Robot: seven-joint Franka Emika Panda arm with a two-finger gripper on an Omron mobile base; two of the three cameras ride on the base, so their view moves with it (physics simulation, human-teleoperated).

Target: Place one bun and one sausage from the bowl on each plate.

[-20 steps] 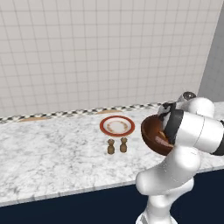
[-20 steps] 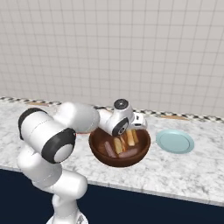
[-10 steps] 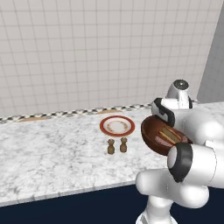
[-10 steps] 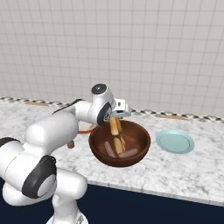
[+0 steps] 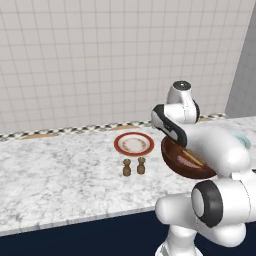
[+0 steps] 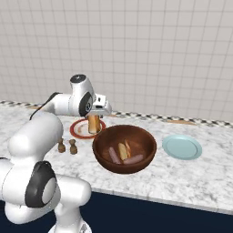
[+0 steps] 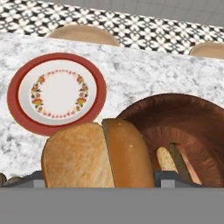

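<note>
Hand view has a bun [image 7: 98, 155] filling the bottom centre, gripped between the two dark fingertips [image 7: 168, 178] that show at its lower corners, so the jaws are held wide apart around it. In the right base view the same bun [image 6: 93, 123] hangs upright under the gripper [image 6: 94, 124], above the counter between the red-rimmed plate [image 6: 80, 132] and the bowl [image 6: 124, 148].

The red-rimmed plate [image 7: 56, 92] lies at about ten o'clock from the bun in the hand view, bare on its cream centre with a ring of small flowers. The brown bowl [image 7: 183, 131] sits at three o'clock, just beside the bun, and another bun and a sausage lie in its hollow. From the right base view the bowl holds a bun [image 6: 124, 150] and sausages [image 6: 113, 155].

The teal-rimmed plate [image 6: 182, 146] rests at three o'clock from the bowl, near it and empty. Two small brown shakers [image 6: 67, 146] stand at nine o'clock from the bowl on the marble counter [image 6: 195, 177].
</note>
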